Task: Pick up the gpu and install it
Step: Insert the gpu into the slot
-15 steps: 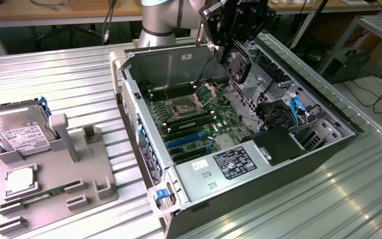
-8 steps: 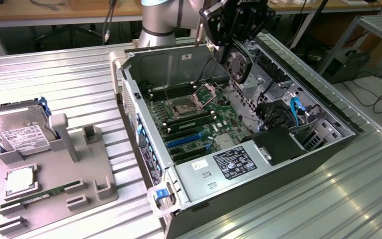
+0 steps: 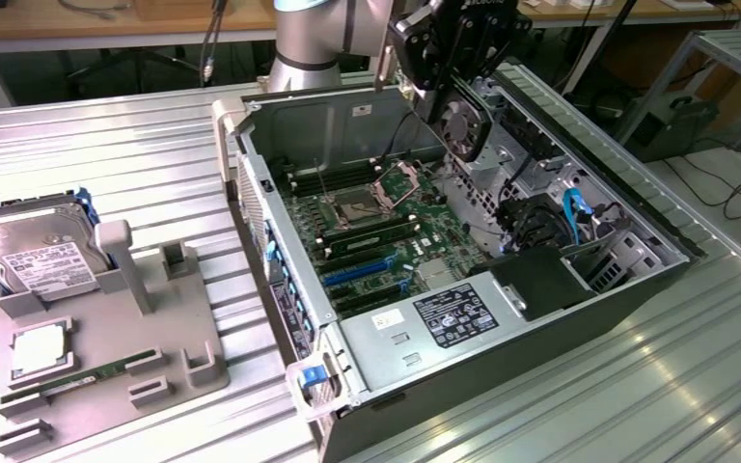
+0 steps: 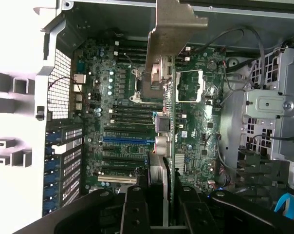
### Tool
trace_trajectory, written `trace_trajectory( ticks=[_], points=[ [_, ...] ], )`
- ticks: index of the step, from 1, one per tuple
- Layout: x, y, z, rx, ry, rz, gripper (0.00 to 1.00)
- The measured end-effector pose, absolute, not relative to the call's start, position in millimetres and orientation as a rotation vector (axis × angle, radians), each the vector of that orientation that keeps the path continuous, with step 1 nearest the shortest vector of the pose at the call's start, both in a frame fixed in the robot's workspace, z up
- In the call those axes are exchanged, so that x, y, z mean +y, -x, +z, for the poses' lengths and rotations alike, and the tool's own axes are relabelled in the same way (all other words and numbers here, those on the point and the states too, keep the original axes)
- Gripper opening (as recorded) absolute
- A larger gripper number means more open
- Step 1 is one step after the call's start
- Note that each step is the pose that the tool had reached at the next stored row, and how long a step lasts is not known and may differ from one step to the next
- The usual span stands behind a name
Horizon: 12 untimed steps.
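The gpu (image 3: 463, 127), a flat card with a round black fan on its dark face, hangs edge-down over the open computer case (image 3: 258, 183). My gripper (image 3: 443, 89) is shut on its upper edge. In the wrist view the gpu (image 4: 162, 124) runs edge-on away from my gripper (image 4: 162, 197), its silver bracket at the far end above the motherboard (image 4: 122, 161). The card is held above the CPU socket (image 3: 355, 207), clear of the board. The blue expansion slots (image 3: 360, 272) lie lower on the board, nearer the power supply.
A grey power supply (image 3: 454, 313) with a label fills the case's near end, and drive bays with blue cables (image 3: 574, 214) sit at the exterior view's right. On the ribbed metal table, a grey fixture (image 3: 113, 367) holds a hard drive (image 3: 42, 258), a memory stick (image 3: 88, 378) and a processor chip (image 3: 39, 347).
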State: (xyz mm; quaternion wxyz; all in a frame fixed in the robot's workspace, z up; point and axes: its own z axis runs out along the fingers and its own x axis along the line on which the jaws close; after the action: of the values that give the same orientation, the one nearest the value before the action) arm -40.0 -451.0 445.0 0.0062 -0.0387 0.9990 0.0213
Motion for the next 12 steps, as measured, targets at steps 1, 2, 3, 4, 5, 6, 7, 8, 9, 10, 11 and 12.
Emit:
trace_trajectory(
  ticks=[1,2,3,4,5,6,7,8,9,10,11,12],
  points=[
    [-451.0,40.0,445.0,3.126,0.131,0.067,0.28],
    [-451.0,40.0,445.0,3.126,0.140,0.067,0.28],
    [-451.1,40.0,445.0,3.125,0.155,0.067,0.28],
    [-451.0,40.0,445.0,3.125,0.165,0.067,0.28],
    [-451.0,40.0,445.0,3.124,0.178,0.067,0.28],
    [-451.0,40.0,445.0,3.124,0.189,0.067,0.28],
    [-451.1,40.0,445.0,3.123,0.202,0.067,0.28],
    [-451.0,40.0,445.1,3.123,0.212,0.067,0.28],
    [-451.1,40.0,445.0,3.122,0.227,0.068,0.28],
    [-451.1,40.0,445.0,3.121,0.237,0.068,0.28],
    [-451.1,40.0,445.0,3.120,0.247,0.068,0.28],
    [-451.1,40.0,445.0,3.120,0.255,0.068,0.28]
  ],
)
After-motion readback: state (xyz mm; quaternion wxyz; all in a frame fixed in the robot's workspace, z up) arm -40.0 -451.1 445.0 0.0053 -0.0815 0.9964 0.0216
